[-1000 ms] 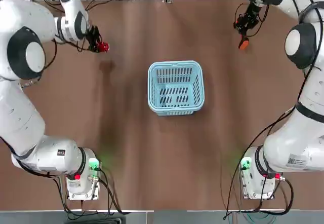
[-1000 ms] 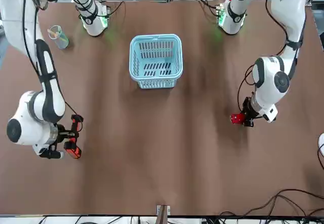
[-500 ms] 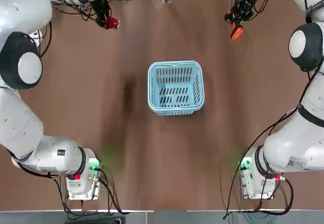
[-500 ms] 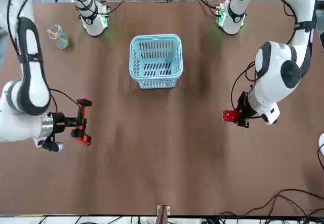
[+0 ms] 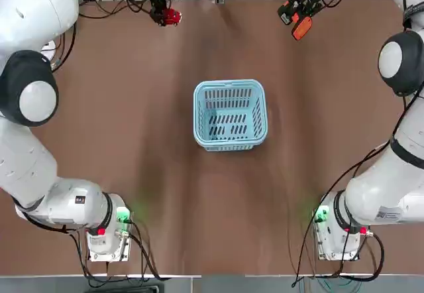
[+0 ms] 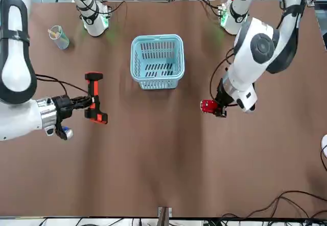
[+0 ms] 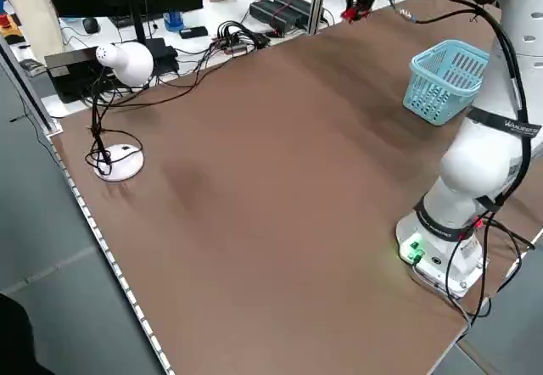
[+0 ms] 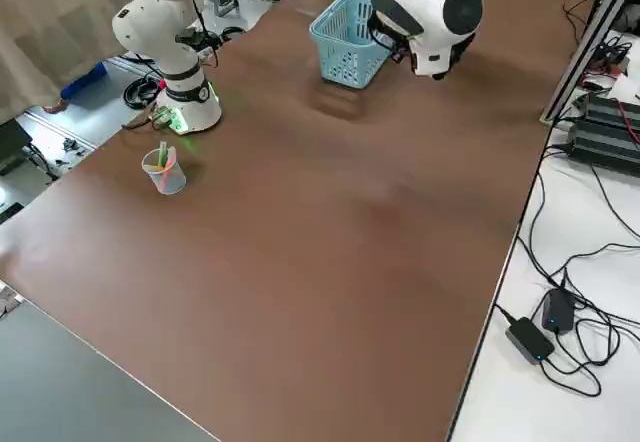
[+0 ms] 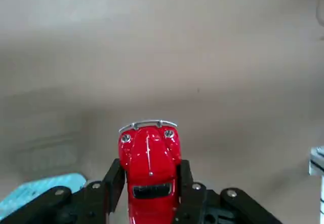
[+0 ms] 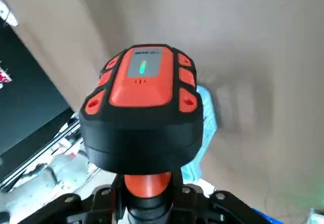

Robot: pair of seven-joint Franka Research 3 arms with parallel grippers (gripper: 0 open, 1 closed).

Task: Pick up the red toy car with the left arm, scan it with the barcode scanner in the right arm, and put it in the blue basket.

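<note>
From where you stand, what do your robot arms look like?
Both arms are shiny white and rounded, with black bands at the joints. Black cables run along them, and green lights glow at their bases. Each black tool has two fingers with silver screws.

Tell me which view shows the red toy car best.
Left wrist view: the red toy car fills its foreground, hood and windshield clear. Top, front and left side views show it small; the right side view shows a tiny red shape; the right wrist view, nothing certain.
</note>
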